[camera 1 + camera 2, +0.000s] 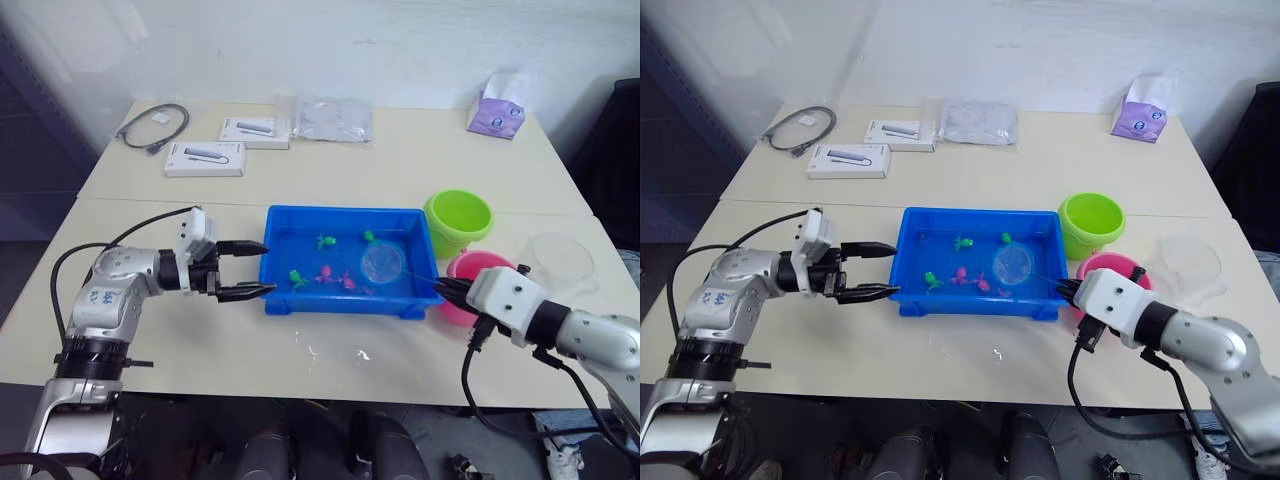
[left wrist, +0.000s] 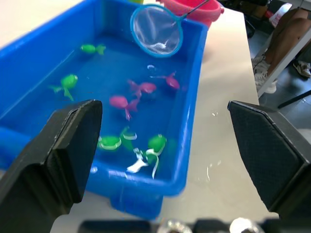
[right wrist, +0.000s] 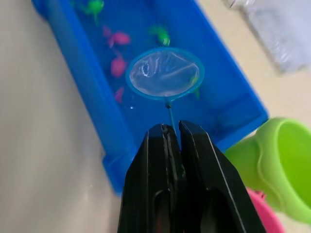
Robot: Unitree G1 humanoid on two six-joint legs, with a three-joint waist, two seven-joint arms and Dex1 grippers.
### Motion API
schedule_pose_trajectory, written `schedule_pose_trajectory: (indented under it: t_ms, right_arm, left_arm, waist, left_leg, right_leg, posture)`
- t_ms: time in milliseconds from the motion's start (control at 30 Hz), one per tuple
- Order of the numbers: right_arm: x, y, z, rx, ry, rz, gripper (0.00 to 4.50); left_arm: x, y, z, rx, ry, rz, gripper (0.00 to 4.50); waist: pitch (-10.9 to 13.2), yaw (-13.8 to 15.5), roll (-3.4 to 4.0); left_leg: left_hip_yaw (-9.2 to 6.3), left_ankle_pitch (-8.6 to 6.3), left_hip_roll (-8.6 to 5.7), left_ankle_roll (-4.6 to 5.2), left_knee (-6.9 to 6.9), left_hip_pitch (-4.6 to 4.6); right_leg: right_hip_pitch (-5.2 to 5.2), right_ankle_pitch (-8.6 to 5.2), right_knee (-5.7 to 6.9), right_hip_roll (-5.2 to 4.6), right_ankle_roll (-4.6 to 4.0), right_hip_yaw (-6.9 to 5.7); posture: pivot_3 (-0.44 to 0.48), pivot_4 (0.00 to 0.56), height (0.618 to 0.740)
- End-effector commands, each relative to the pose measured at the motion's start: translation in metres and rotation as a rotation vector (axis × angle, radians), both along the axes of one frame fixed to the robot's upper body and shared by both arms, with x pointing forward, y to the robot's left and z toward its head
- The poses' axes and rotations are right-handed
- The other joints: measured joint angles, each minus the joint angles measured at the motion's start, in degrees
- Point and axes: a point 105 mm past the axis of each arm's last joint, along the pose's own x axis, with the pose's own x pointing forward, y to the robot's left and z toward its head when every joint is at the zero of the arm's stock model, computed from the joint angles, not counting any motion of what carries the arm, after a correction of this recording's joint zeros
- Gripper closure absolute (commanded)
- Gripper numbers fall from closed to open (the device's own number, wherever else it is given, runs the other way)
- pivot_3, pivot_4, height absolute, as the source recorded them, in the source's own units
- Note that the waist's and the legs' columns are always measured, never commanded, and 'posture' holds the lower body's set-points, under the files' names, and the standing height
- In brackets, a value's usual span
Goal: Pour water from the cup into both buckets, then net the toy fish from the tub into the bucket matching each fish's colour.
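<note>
Here the right claw [image 3: 171, 133] pinches the net [image 3: 165, 74] over the tub [image 1: 345, 300]; left claw [image 1: 264, 269] gapes beside it

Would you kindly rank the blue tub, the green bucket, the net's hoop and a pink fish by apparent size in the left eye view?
1. blue tub
2. green bucket
3. net's hoop
4. pink fish, plainly smallest

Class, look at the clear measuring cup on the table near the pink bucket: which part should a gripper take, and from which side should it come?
The cup stands upright, apart from the pink bucket, at the table's right edge. Its handle is hard to make out here, so I'd grip the rim and wall, coming from above or from the robot's right, away from the bucket. The right gripper, nearest, is shut on the net.
</note>
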Motion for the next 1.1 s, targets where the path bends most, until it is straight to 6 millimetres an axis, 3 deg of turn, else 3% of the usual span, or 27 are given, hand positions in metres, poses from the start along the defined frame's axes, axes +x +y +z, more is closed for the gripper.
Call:
schedule_pose_trajectory:
  t_ms: [33,300,600,767,1100]
  right_arm:
    - [0.011,-0.005,0.000,-0.125,0.021,0.022,4.50]
    - [0.036,-0.009,0.003,-0.357,0.029,0.138,4.50]
    - [0.043,0.010,0.004,-0.427,0.096,0.314,4.50]
    - [0.044,0.022,0.007,-0.388,0.121,0.359,4.50]
    - [0.035,0.017,0.022,-0.156,0.243,0.311,4.50]
  left_arm:
    - [-0.006,0.004,0.008,0.002,-0.061,-0.001,0.05]
    - [-0.014,0.002,-0.003,-0.004,-0.062,0.000,0.05]
    - [-0.013,-0.003,-0.007,-0.012,-0.079,-0.013,0.05]
    - [-0.012,-0.008,-0.006,-0.015,-0.087,-0.026,0.05]
    - [-0.008,-0.009,-0.003,-0.017,-0.102,-0.023,0.05]
  waist:
    - [0.0,0.1,0.00]
    - [0.0,-0.2,0.00]
    - [0.0,-0.6,0.00]
    - [0.0,-0.9,0.00]
    - [0.0,-1.2,0.00]
  left_leg:
    - [0.01,0.00,0.00,0.00,0.00,-0.01]
    - [0.05,0.00,0.03,-0.01,-0.01,0.00]
    - [0.07,0.00,0.03,-0.02,0.00,-0.01]
    - [0.05,0.00,0.03,-0.03,-0.01,-0.01]
    - [0.01,-0.01,0.03,-0.04,-0.01,-0.04]
  right_leg:
    - [-0.01,0.00,0.00,0.00,0.00,-0.02]
    - [-0.03,0.00,-0.02,-0.02,0.00,-0.04]
    - [-0.03,0.01,0.01,-0.03,0.01,-0.10]
    - [-0.02,0.01,0.03,-0.04,0.01,-0.14]
    - [-0.01,0.02,0.04,-0.08,0.02,-0.20]
  posture:
    - [0.000,0.150,0.740]
    - [0.000,0.150,0.740]
    - [0.000,0.150,0.740]
    - [0.000,0.150,0.740]
    - [0.000,0.150,0.740]
